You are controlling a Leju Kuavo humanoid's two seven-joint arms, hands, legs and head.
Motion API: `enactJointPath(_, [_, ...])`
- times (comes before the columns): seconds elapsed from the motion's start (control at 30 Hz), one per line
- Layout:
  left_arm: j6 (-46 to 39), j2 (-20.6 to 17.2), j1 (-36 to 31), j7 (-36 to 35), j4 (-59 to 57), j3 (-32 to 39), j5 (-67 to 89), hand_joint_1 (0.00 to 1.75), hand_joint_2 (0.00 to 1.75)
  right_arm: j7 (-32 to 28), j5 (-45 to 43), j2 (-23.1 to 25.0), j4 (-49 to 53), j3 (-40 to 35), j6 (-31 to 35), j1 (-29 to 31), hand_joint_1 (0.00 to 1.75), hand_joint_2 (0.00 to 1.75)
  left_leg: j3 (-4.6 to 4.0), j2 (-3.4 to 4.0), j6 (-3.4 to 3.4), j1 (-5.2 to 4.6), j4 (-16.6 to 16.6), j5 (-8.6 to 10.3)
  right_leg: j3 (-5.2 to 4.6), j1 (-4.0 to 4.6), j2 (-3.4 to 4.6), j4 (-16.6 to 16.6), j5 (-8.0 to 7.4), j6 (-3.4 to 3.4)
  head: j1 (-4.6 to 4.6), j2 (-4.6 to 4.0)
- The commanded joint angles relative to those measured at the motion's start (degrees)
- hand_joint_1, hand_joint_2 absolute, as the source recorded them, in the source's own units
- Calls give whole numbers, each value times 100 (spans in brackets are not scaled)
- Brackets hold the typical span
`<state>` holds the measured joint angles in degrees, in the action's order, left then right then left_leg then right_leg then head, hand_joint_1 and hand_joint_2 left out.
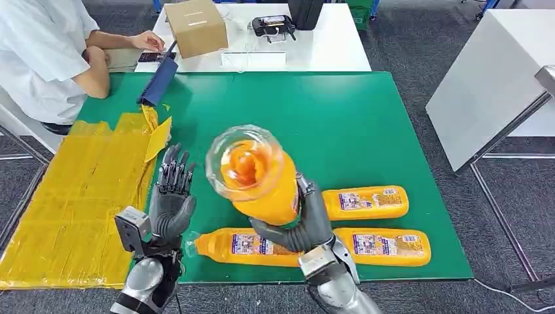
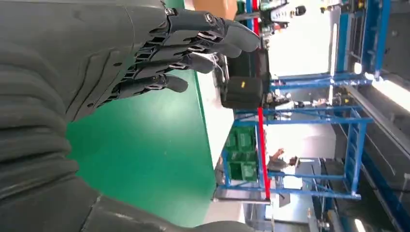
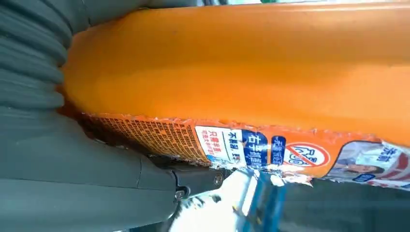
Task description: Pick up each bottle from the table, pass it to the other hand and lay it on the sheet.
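The right hand (image 1: 307,222) grips an orange bottle (image 1: 258,173) around its body and holds it tilted above the green table (image 1: 366,124), near the front edge, its clear end toward the head camera. The left hand (image 1: 171,196) waits just beside it, empty with fingers apart, palm turned to the bottle, so the hand-over looks to be the step in hand. Next the left hand must close on the bottle before the right lets go, then carry it to the yellow sheet (image 1: 85,190) along the table's left edge; three more bottles (image 1: 376,245) lie by the front edge.

Grey carpet floor (image 1: 419,46), white tables (image 1: 327,46) beyond, blue shelving racks (image 2: 353,130) under bright light.
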<state>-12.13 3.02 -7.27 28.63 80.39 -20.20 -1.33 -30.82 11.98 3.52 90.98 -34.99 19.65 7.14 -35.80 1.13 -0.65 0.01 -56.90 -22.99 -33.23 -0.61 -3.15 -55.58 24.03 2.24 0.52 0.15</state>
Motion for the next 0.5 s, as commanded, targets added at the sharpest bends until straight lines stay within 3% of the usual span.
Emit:
enactJointPath(0.03, [-167, 71, -65, -68, -578, 279, 17, 0, 175, 197, -159, -192, 628, 524, 246, -222, 175, 175, 32, -16, 3, 2, 3, -12, 36, -2, 18, 5, 12, -6, 0, 0])
enactJointPath(0.13, [-153, 21, 153, 7, -243, 280, 102, 0, 175, 715, -54, -173, -245, 624, 78, -10, 175, 175, 31, -2, 3, 2, 7, -9, 32, -2, 25, 10, 5, -6, 0, 0])
enactJointPath(0.37, [-144, 13, 226, -8, -88, 264, 132, 0, 175, 583, -44, -94, -580, 676, 73, 81, 175, 175, 26, 3, 4, 3, 5, -10, 27, 0, 28, 6, 6, -6, 0, 0])
enactJointPath(0.5, [-18, -48, 333, 89, 321, 59, 234, 0, 175, 888, -48, 69, -1203, 839, 110, 277, 175, 175, 36, 6, 5, 6, -1, -18, 39, 2, 41, 5, 10, -8, 0, 0])
